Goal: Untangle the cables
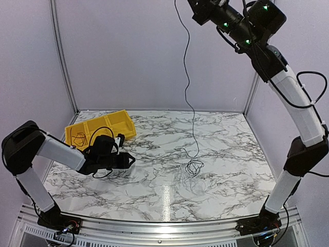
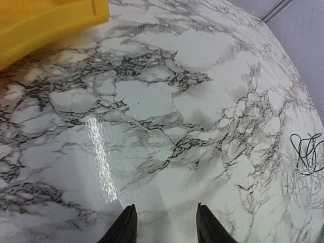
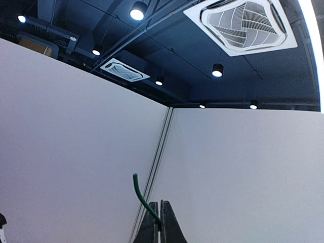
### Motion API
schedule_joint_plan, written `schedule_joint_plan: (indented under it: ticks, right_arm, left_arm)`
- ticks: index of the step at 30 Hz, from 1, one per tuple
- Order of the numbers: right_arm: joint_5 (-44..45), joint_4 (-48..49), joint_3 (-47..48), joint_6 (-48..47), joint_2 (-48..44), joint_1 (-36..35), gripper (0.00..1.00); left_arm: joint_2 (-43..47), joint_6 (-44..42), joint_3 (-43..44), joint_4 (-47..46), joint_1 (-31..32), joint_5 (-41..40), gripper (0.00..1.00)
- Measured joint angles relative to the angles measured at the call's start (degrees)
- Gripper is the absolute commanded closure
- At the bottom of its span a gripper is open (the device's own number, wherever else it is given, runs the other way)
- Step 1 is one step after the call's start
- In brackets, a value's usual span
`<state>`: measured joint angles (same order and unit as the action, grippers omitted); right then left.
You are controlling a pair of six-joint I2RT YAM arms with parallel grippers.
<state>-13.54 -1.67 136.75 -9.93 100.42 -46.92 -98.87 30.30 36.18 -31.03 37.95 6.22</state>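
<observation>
A small tangle of cables lies mid-table, black loops with pale strands just in front of them. One thin cable rises from the tangle straight up out of the top view. High above the table, my right gripper is shut on the greenish end of this cable, which sticks out to the left of the fingers. My left gripper hovers low over bare marble left of the tangle. It is open, with nothing between its fingers.
A yellow bin lies tilted at the back left, just behind my left gripper, with a small dark wire coil inside. White walls enclose the marble table. The right arm arches up along the right side.
</observation>
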Motion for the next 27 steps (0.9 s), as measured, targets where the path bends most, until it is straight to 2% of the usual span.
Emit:
schedule_joint_plan:
  ticks: [2, 3, 4, 5, 7, 10, 12, 15, 18, 22, 27]
  right_arm:
    - [-0.1, 0.1, -5.0, -0.2, -1.9, 0.0, 1.0]
    - [-0.1, 0.2, -7.3, -0.2, -2.6, 0.0, 1.0]
    - [-0.1, 0.2, -9.8, -0.2, -3.4, 0.0, 1.0]
    - [-0.2, 0.2, -11.8, -0.2, -3.7, 0.0, 1.0]
    - [-0.3, 0.0, -13.9, -0.2, -3.7, 0.0, 1.0]
    - [-0.3, -0.3, -14.8, -0.2, -2.7, 0.0, 1.0]
    - [-0.3, -0.3, -14.8, -0.1, -2.3, 0.0, 1.0]
    - [-0.3, -0.2, -14.6, 0.2, -2.0, 0.0, 1.0]
    - [-0.3, -0.1, -14.6, 0.4, -1.7, 0.0, 1.0]
    - [-0.1, -0.1, -14.6, 0.5, -1.2, 0.0, 1.0]
    - [0.0, -0.1, -14.6, 0.7, -0.5, 0.0, 1.0]
  left_arm:
    - [6.1, -2.2, -0.8, 4.2, 2.4, -6.2, 0.4]
    - [10.2, -3.7, -0.7, 6.2, 4.3, -10.6, 0.31]
    - [14.4, -5.5, -0.1, 7.8, 6.3, -15.0, 0.14]
    - [17.6, -7.6, 0.9, 8.8, 7.7, -18.2, 0.03]
    - [23.3, -9.6, 4.2, 9.8, 10.4, -26.0, 0.01]
    - [27.3, -8.4, 10.0, 10.8, 10.4, -40.0, 0.01]
    - [27.4, -9.4, 12.6, 11.6, 9.6, -44.8, 0.09]
    - [26.3, -15.3, 14.3, 13.8, 8.9, -42.0, 0.19]
    - [24.2, -20.9, 15.8, 16.3, 9.9, -33.5, 0.19]
    - [23.1, -24.4, 15.4, 15.0, 13.4, -24.1, 0.22]
    - [19.5, -27.6, 17.6, 11.8, 17.4, -16.6, 0.35]
